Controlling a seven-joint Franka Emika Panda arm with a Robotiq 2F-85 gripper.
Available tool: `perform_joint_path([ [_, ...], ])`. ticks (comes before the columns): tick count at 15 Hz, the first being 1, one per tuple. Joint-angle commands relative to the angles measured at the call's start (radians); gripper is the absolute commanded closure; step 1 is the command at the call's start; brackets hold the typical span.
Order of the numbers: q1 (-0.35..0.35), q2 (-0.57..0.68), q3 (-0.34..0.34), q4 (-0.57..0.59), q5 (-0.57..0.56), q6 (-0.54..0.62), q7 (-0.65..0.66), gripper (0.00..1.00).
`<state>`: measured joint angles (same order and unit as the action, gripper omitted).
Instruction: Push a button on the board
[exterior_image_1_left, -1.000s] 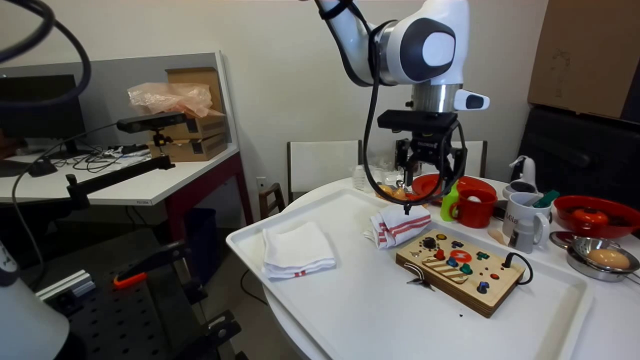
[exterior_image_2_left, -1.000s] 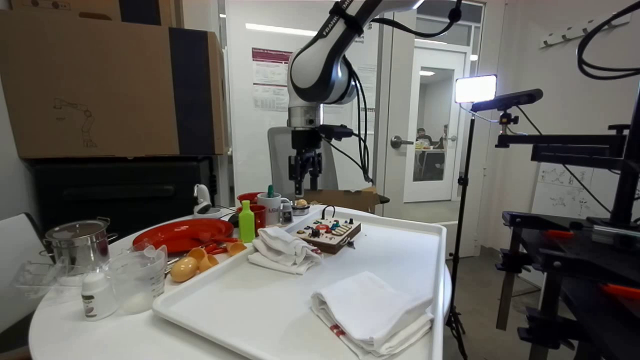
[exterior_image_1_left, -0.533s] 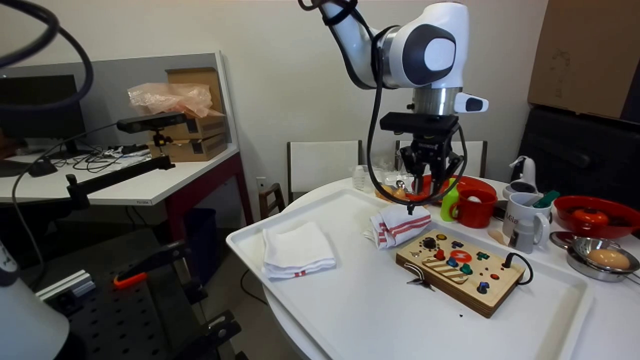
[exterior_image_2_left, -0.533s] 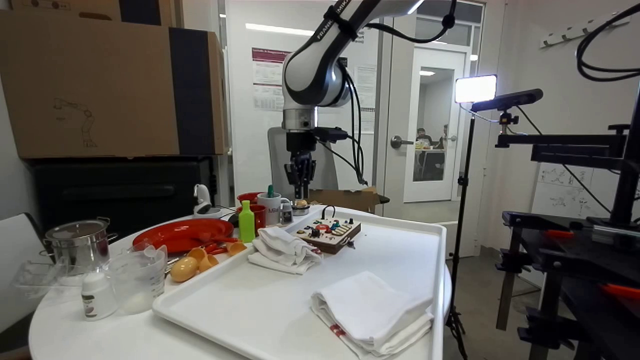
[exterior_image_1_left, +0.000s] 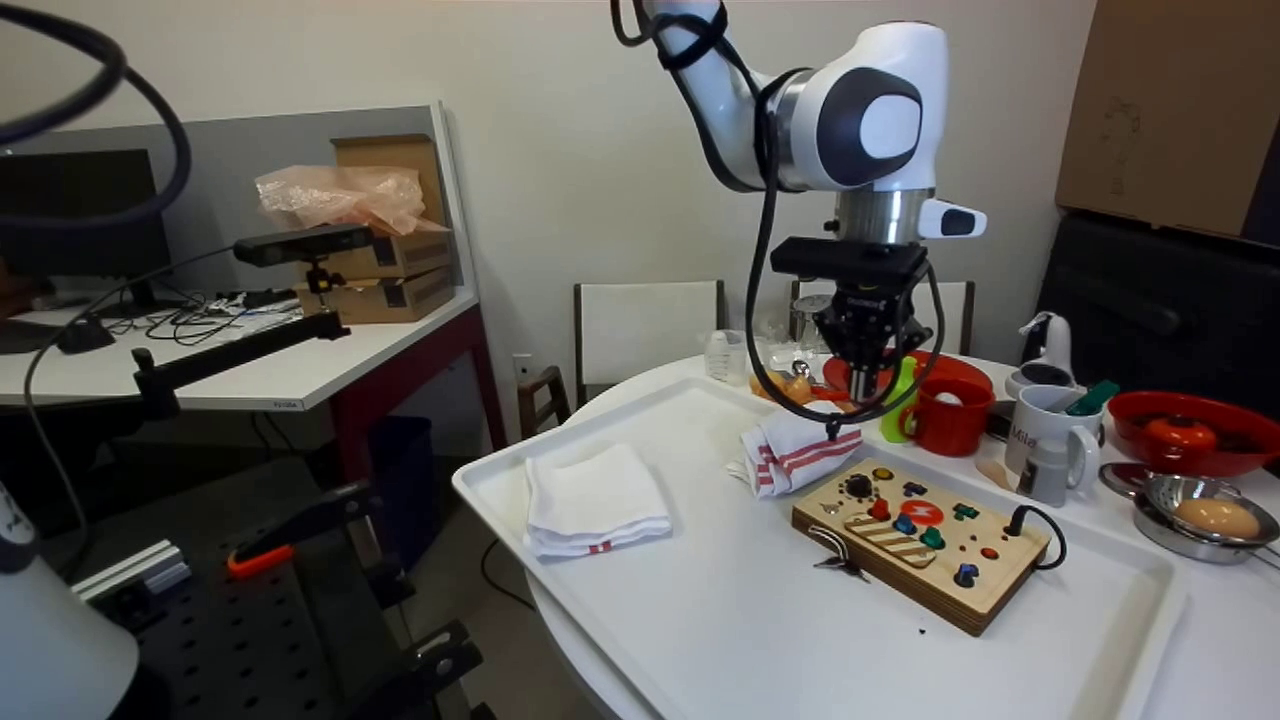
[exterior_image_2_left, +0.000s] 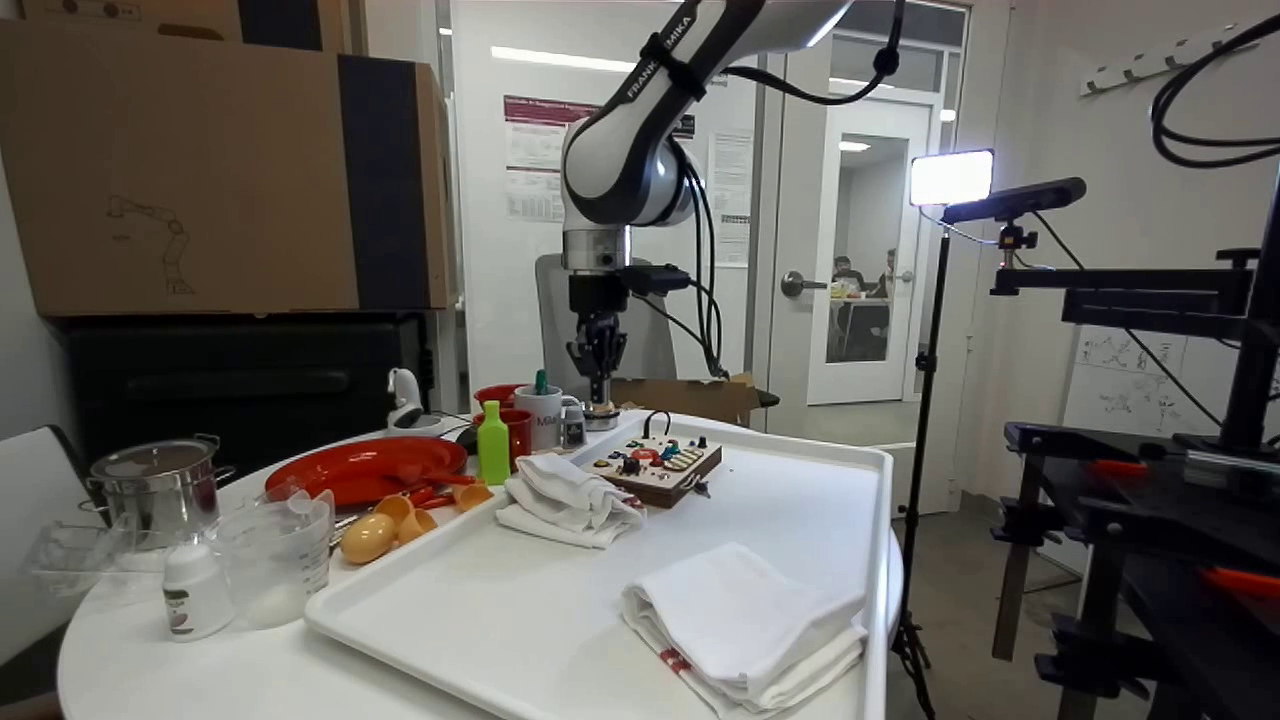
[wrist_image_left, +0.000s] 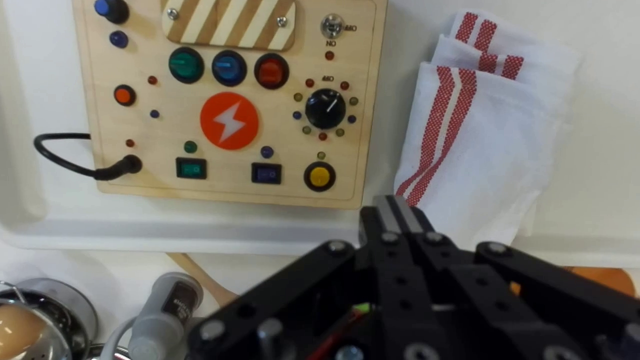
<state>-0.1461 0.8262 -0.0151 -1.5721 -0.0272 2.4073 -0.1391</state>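
Note:
The light-wood board (wrist_image_left: 285, 125) lies flat in the tray, and both exterior views show it too (exterior_image_1_left: 1000, 577) (exterior_image_2_left: 660, 491). A yellow button (wrist_image_left: 319, 176) sits in its corner closest to my fingertips; an orange button (wrist_image_left: 124, 95) is near the opposite edge. Green, blue and red knobs (wrist_image_left: 271, 71), a black dial (wrist_image_left: 325, 109) and rocker switches (wrist_image_left: 266, 173) share its face. My gripper (wrist_image_left: 392, 201) is shut, its fingers together with nothing between them. It hangs above the tray's edge, apart from the board, just off the yellow button's corner in the wrist view.
A striped folded cloth (wrist_image_left: 480, 145) lies beside the board, and another white cloth (exterior_image_1_left: 597, 500) farther along the tray (exterior_image_1_left: 700, 640). Behind the tray's edge stand a green bottle (exterior_image_2_left: 493, 446), a red mug (exterior_image_1_left: 950, 418), a white mug (exterior_image_1_left: 1045, 425) and a grey shaker (wrist_image_left: 165, 315).
The gripper's fingers have come together from open to shut. The arm has lowered and shifted slightly sideways. Board, cloths and tray stay where they were.

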Motion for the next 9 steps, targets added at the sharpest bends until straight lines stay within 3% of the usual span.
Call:
perform_joint_path([
  [1, 0.004, 0.051, -0.006, 0.076, 0.009, -0.034, 0.01, 1.0],
  [9, 0.005, 0.125, -0.023, 0.162, 0.003, -0.079, 0.023, 1.0],
])
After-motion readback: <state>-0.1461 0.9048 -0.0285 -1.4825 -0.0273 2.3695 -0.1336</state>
